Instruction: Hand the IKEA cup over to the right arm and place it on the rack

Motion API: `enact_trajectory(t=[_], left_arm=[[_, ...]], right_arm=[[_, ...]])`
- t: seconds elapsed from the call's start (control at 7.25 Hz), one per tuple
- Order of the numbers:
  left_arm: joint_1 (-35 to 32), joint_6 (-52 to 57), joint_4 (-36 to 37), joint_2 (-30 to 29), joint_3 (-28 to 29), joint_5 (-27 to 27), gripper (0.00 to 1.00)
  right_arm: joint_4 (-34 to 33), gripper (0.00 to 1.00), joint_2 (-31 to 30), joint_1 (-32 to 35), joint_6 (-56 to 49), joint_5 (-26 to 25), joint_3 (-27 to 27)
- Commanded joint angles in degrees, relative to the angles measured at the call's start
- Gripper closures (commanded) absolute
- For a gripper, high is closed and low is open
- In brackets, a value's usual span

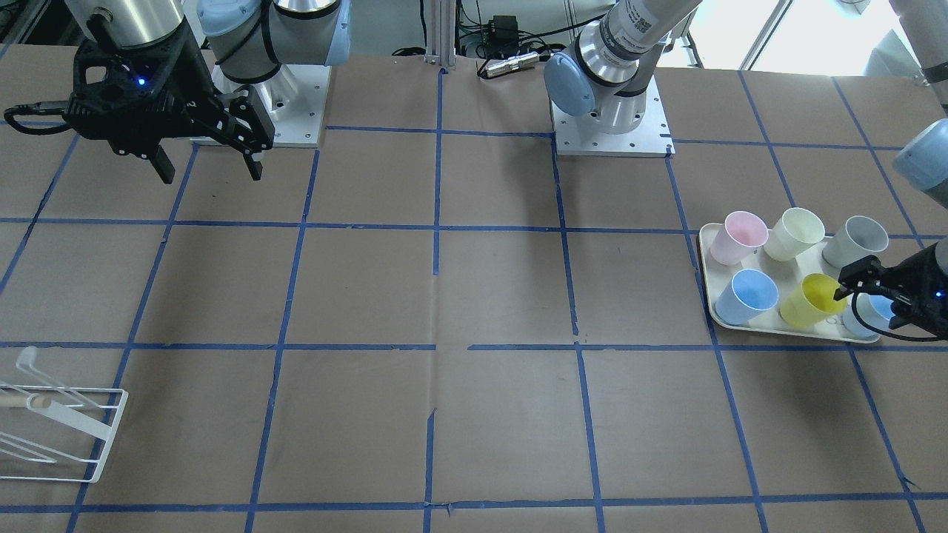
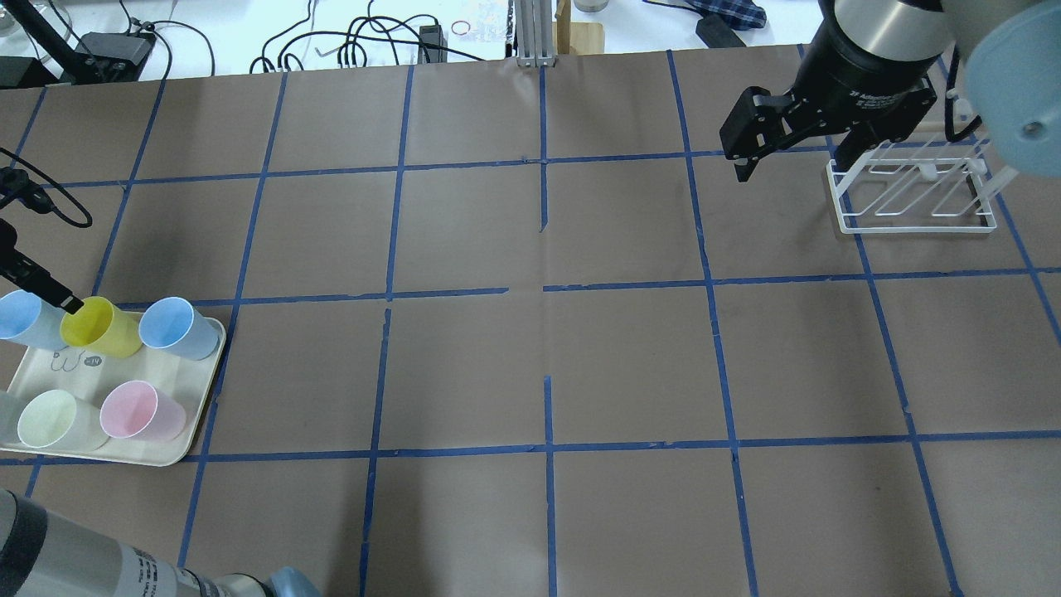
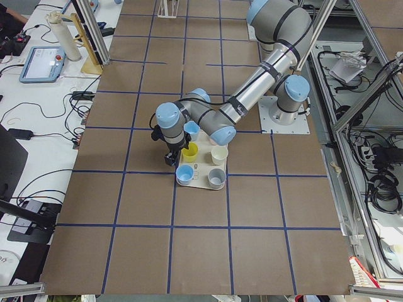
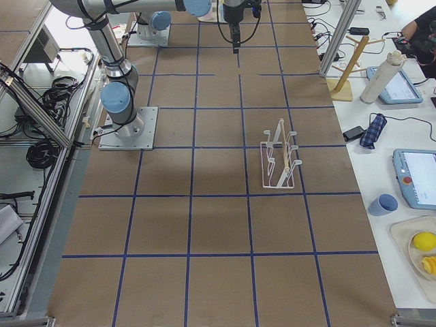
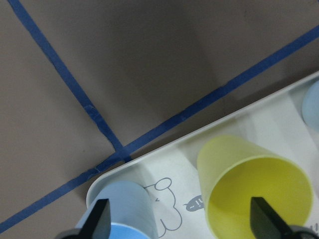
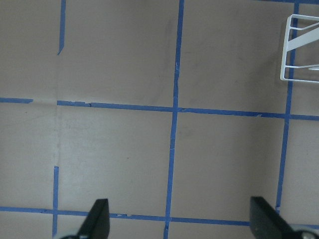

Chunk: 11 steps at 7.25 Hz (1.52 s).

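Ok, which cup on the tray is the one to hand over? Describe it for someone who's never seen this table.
At the table's end on the robot's left sits a cream rectangular tray holding two rows of three. Take the row farther from the robot: the middle one is the bright saturated-yellow tapered plastic tumbler, between two light-blue tumblers. The pale cream tumbler is far paler.

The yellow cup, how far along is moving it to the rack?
Nothing is done: the yellow cup is on the tray. In hand: the open left hand sits at its rim, not gripping. Remaining: grasp, pass to the open, empty right hand, place on the rack.
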Motion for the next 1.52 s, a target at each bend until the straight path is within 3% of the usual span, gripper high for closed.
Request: enact_trajectory(t=[0.0,0.55,0.83,0.97,1.38], left_arm=[[-0.10,-0.16,-0.09,-0.14,-0.48,0.03,0.06],[0.16,0.63,0.17,-0.40,-1.89,0.03,0.11],[0.33,0.63,0.26,-0.92,-1.89,0.03,0.25],[0.33,0.46,0.17,-1.10,-1.80,0.03,0.35],[0.25,-0.34,-0.44,-0.93,-1.71,0.12,1.00]], right_arm=[[0.00,0.00,0.00,-0.03,0.01,-0.07,0.00],[-0.09,0.00,-0.09,0.06,0.10,-0.16,0.09],[-0.17,0.00,-0.09,0.06,0.19,-0.25,0.09],[-0.18,0.00,-0.18,-0.03,0.19,-0.34,0.09],[-0.18,0.00,-0.09,-0.03,0.19,-0.34,0.09]])
